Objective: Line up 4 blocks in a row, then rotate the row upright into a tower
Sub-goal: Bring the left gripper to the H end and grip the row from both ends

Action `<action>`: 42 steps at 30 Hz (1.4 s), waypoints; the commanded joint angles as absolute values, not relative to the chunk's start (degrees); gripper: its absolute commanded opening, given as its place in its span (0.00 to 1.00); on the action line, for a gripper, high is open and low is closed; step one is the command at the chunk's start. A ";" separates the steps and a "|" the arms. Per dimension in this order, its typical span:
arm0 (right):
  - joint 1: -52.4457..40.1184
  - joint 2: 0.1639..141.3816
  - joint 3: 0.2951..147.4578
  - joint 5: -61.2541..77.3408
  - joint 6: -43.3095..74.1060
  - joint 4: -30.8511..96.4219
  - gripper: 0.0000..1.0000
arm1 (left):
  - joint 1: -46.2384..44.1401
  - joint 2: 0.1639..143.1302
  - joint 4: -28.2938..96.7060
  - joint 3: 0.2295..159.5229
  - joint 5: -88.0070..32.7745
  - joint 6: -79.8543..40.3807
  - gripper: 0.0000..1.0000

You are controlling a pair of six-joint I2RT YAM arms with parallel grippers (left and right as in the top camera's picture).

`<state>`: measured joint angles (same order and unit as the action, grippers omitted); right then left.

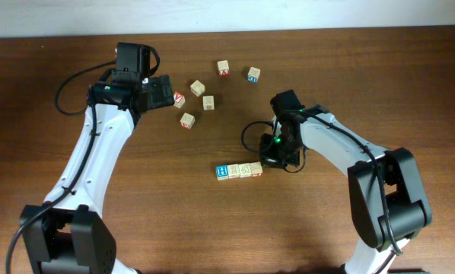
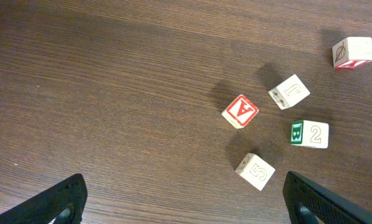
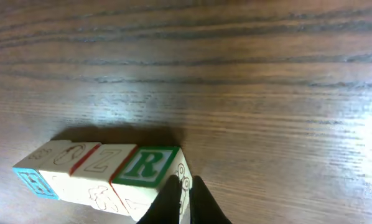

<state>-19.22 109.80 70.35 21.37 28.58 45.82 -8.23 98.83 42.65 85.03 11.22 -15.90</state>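
- Your right gripper (image 3: 183,191) has its fingers pressed together and holds nothing.
- Its tips stand at the end face of the R block (image 3: 145,165). The wrist view does not settle whether they touch it.
- The four blocks (image 1: 239,170) lie in one straight row, face against face, running off to the left of those tips.
- Order outward from the tips: the R block, a Z block (image 3: 102,158), a faintly marked block (image 3: 61,157), and the H block (image 3: 32,180) farthest away.
- Your left gripper (image 2: 185,193) has its fingers spread wide with nothing between them, over bare table (image 2: 111,93).
- Ahead of the left fingers and to their right lie five loose cubes, none touching another.
- The red A cube (image 2: 240,111) is most central, and the cube marked 5 (image 2: 255,170) is nearest the right finger.
- The B cube (image 2: 309,134) and a pale tilted cube (image 2: 288,91) lie beyond, and a red leaf cube (image 2: 353,52) is farthest.
- The left gripper is well apart from the row.
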 commanded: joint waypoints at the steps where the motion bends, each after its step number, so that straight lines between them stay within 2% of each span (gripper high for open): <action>1: -19.33 109.97 74.87 20.16 26.13 46.44 0.09 | -8.19 98.61 42.54 85.82 11.84 -16.49 0.99; 7: -21.08 108.27 78.96 18.83 22.26 60.99 0.04 | -8.19 98.63 42.54 85.82 11.84 -16.49 0.99; 10: -26.79 109.30 76.84 18.17 23.42 59.07 0.05 | -8.19 98.63 42.54 85.82 11.81 -16.49 0.99; 30: -27.00 112.81 75.24 16.05 24.18 57.06 0.04 | -8.19 98.63 42.54 85.82 11.81 -16.49 0.99; 33: -25.23 107.11 77.56 15.97 21.96 57.23 0.04 | -8.19 98.63 42.54 85.82 11.84 -16.49 0.99; 36: -16.38 105.32 78.65 16.47 18.09 57.19 0.04 | -8.19 98.63 42.54 85.82 11.84 -16.49 0.99; 40: -15.33 107.02 76.12 23.27 13.87 51.03 0.05 | -8.19 98.63 42.52 85.82 11.57 -16.51 0.99; 41: -15.33 107.70 75.66 24.27 13.89 50.24 0.05 | -8.19 98.63 42.61 85.82 8.23 -16.51 0.99; 42: -15.35 109.25 75.42 27.81 13.89 49.21 0.05 | -8.19 98.63 43.94 85.82 -0.69 -16.49 0.99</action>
